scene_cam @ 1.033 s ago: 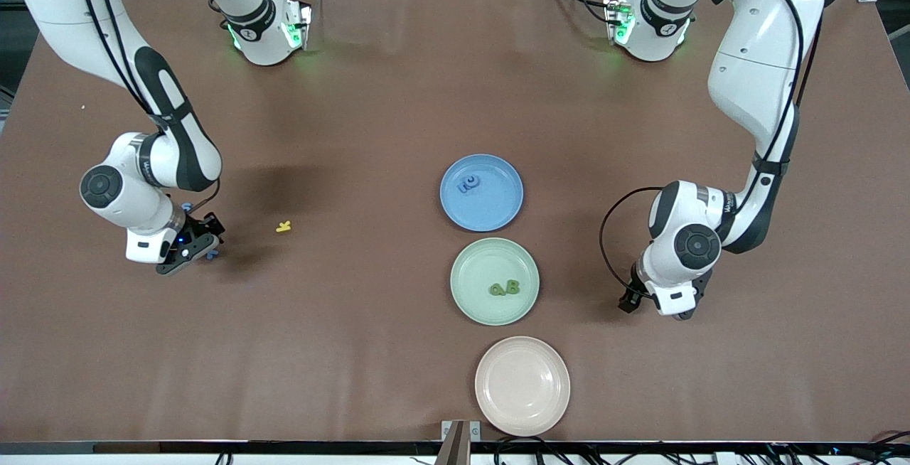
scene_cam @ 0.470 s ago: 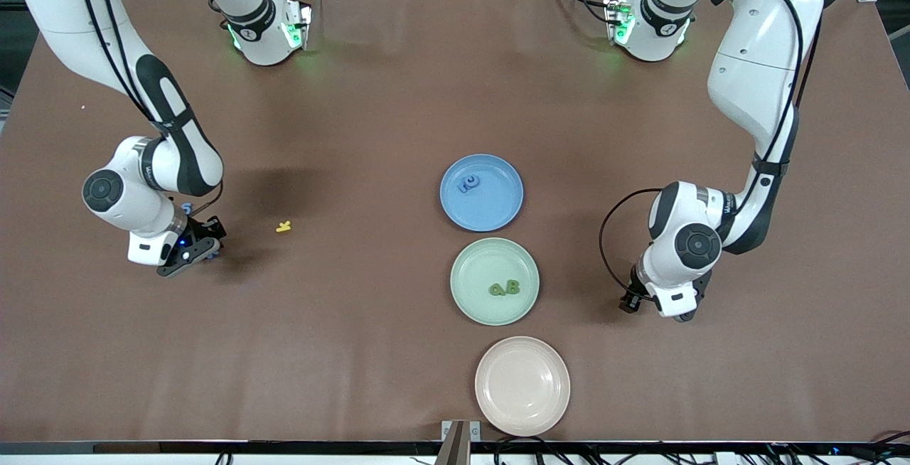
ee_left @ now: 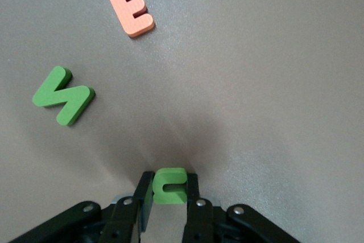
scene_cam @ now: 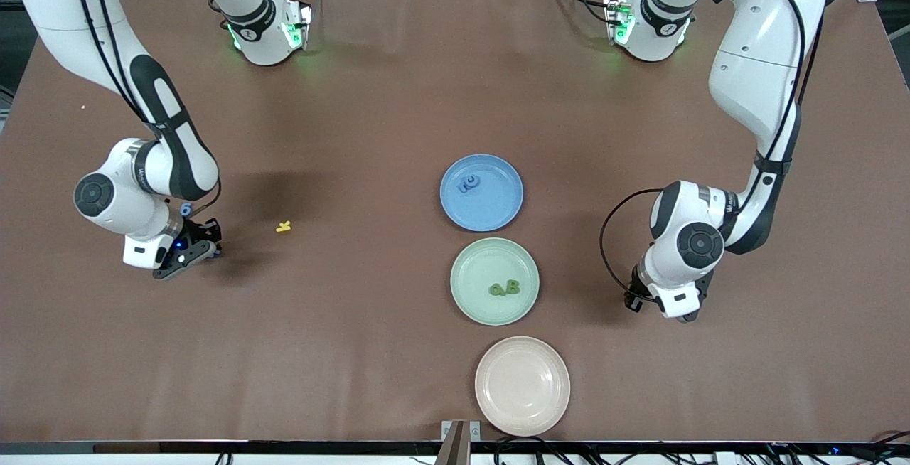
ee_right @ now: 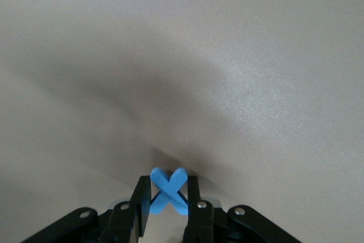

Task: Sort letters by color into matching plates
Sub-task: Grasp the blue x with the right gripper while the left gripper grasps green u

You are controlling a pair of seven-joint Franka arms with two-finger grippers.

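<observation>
My left gripper (ee_left: 169,181) is low at the table toward the left arm's end, shut on a green letter C (ee_left: 170,186). A second green letter (ee_left: 62,96) lies flat on the table close by. My right gripper (ee_right: 169,189) is low at the table toward the right arm's end, shut on a blue X (ee_right: 169,193). Another blue letter (scene_cam: 186,209) lies beside the right wrist. The blue plate (scene_cam: 498,212) holds blue letters (scene_cam: 469,183). Nearer the front camera, the green plate (scene_cam: 473,269) holds two green letters (scene_cam: 505,287).
A pink E (ee_left: 132,8) lies near the loose green letter. A yellow piece (scene_cam: 284,226) sits between the right gripper (scene_cam: 202,246) and the plates. A cream-white plate (scene_cam: 522,385) stands nearest the front camera.
Both grippers have closed onto their letters. The right arm's wrist has shifted slightly toward its end of the table; the left arm has barely moved.
</observation>
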